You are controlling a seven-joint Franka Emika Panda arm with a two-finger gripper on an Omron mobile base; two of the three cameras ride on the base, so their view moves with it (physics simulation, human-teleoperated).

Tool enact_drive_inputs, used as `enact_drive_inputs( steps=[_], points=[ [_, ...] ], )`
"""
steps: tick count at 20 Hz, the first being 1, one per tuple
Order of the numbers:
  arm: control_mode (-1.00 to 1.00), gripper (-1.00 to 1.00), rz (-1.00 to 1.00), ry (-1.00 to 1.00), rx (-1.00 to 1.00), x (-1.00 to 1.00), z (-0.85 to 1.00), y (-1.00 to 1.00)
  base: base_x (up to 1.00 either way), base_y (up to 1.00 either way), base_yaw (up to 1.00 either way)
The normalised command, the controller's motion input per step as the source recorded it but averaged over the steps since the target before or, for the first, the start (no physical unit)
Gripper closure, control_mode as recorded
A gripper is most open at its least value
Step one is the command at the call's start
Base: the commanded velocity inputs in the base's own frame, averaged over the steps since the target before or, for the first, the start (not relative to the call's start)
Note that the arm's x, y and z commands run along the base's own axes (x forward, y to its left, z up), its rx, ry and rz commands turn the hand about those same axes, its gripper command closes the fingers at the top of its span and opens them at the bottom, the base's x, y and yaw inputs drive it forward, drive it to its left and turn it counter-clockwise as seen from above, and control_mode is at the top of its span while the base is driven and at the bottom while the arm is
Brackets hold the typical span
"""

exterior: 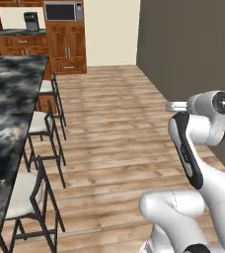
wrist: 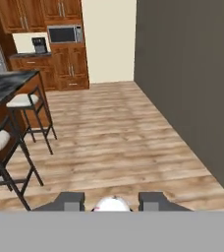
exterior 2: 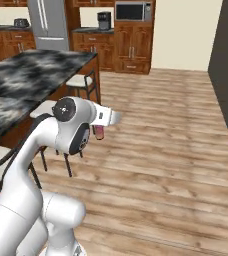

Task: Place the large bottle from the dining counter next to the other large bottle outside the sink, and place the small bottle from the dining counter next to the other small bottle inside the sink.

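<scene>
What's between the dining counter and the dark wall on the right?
In the left base view, stools stand along the dining counter; from them to the dark wall the wood floor lies bare.

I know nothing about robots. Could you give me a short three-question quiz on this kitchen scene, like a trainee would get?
1. True or false: the jaws grip a tall black bottle.
2. What stands along the dining counter? A) stools B) bins C) a sofa
3. Fill in: the floor is laid with ____ planks.
Key: 1 false, they hold a small pinkish bottle in the air; 2 A; 3 wooden.
</scene>
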Motion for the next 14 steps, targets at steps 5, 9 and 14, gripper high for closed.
enact_drive_inputs(
  steps=[5, 9, 14],
  points=[
    [1.0, 1.0, 0.0, 0.0, 0.0, 0.0, 0.0, 0.0, -0.64, -0.14, -0.27],
    [1.0, 1.0, 0.0, 0.0, 0.0, 0.0, 0.0, 0.0, -1.0, -0.11, -0.12],
    [1.0, 1.0, 0.0, 0.0, 0.0, 0.0, 0.0, 0.0, -1.0, -0.11, -0.06]
  ],
)
